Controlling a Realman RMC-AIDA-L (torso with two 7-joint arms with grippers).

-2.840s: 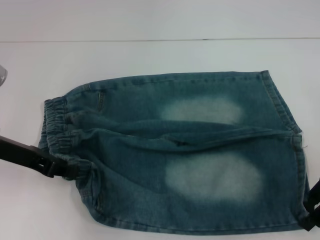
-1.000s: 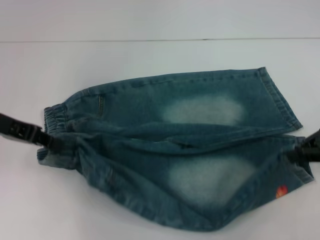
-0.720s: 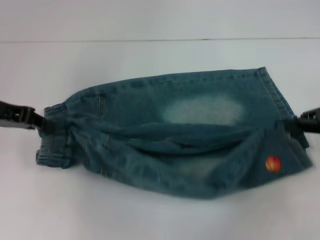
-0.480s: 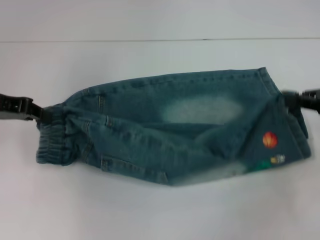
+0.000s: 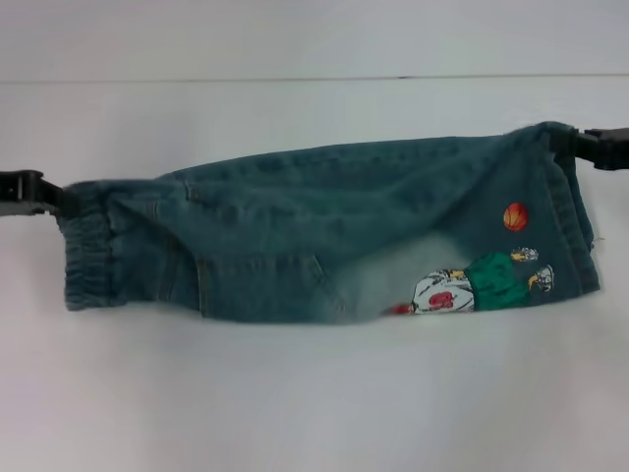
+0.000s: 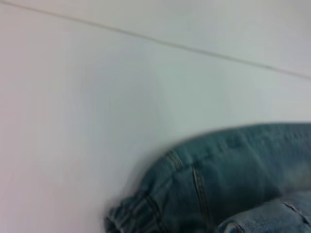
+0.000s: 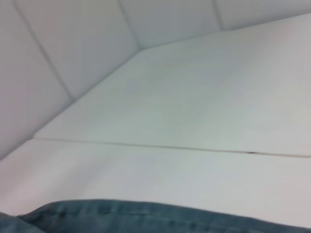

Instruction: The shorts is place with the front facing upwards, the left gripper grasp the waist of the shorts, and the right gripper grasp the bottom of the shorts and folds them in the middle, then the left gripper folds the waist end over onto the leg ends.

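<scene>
The blue denim shorts (image 5: 295, 226) lie folded lengthwise on the white table (image 5: 295, 393), one leg laid over the other. A cartoon basketball-player print (image 5: 472, 280) shows near the leg ends (image 5: 575, 231) on the right. The gathered waist (image 5: 88, 265) is at the left. My left gripper (image 5: 49, 195) is shut on the waist's far corner. My right gripper (image 5: 580, 143) is shut on the hem's far corner. The left wrist view shows denim (image 6: 233, 184) close up; the right wrist view shows a denim edge (image 7: 146, 216).
A thin seam line (image 5: 295, 79) crosses the white table behind the shorts. White wall panels (image 7: 73, 43) stand beyond the table in the right wrist view.
Both grippers lifted the near edge of the shorts and carried it away from me over the far leg. The pale patches are now covered and the cartoon print faces up.
</scene>
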